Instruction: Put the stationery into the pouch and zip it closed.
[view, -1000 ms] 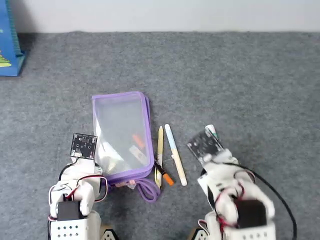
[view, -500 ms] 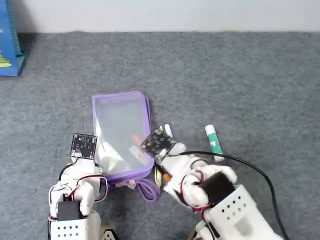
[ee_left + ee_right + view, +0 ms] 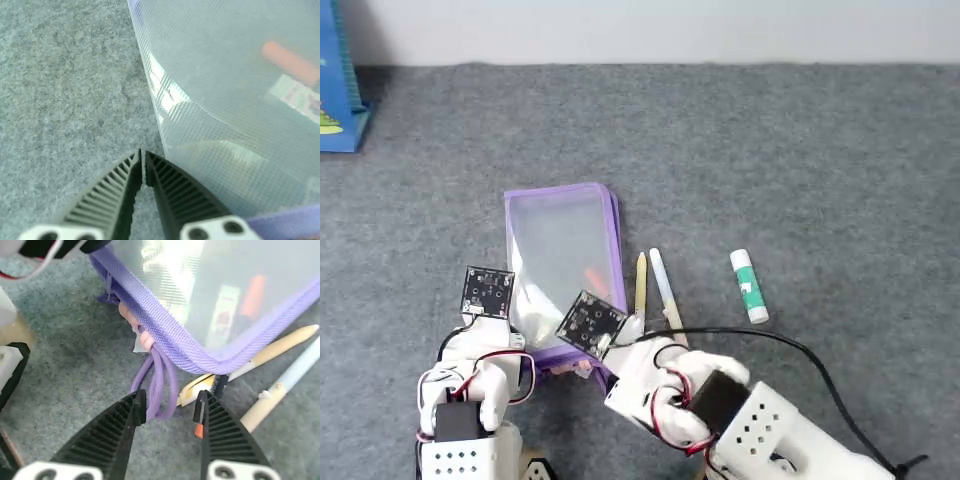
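A clear pouch with purple trim lies flat, holding an orange item and a small card. My left gripper is shut and empty, tips on the carpet just beside the pouch's long edge. My right gripper is open at the pouch's near corner, and the purple wrist strap lies between its fingers. A yellow pen and a pale blue pen lie side by side right of the pouch. A green-and-white glue stick lies farther right.
Grey carpet covers the table, with open room at the back and right. A blue box stands at the far left edge. The right arm's black cable trails across the near right.
The right arm swung left from over the glue stick, past the pens, to the pouch's near corner; the glue stick now lies uncovered. The left arm stayed still.
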Controlling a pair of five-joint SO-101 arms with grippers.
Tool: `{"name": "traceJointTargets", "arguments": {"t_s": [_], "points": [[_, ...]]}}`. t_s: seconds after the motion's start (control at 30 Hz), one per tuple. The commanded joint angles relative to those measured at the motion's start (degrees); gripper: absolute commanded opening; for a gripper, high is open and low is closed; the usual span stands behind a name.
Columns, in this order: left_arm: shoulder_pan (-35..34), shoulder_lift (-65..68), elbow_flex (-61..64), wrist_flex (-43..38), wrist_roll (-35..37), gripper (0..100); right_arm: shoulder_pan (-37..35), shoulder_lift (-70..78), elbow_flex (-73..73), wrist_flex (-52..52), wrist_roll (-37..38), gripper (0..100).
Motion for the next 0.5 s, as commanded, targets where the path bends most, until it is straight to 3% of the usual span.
{"name": "traceJointTargets", "arguments": {"t_s": [0.0, 0.47], "points": [[0.0, -0.6, -1.5, 0.0, 0.2, 1, -0.4, 0.4, 1.8, -4.4, -0.4, 17.6], [0.0, -0.6, -1.5, 0.0, 0.2, 1, -0.5, 0.5, 4.0, -5.9, -0.5, 17.6]]}}
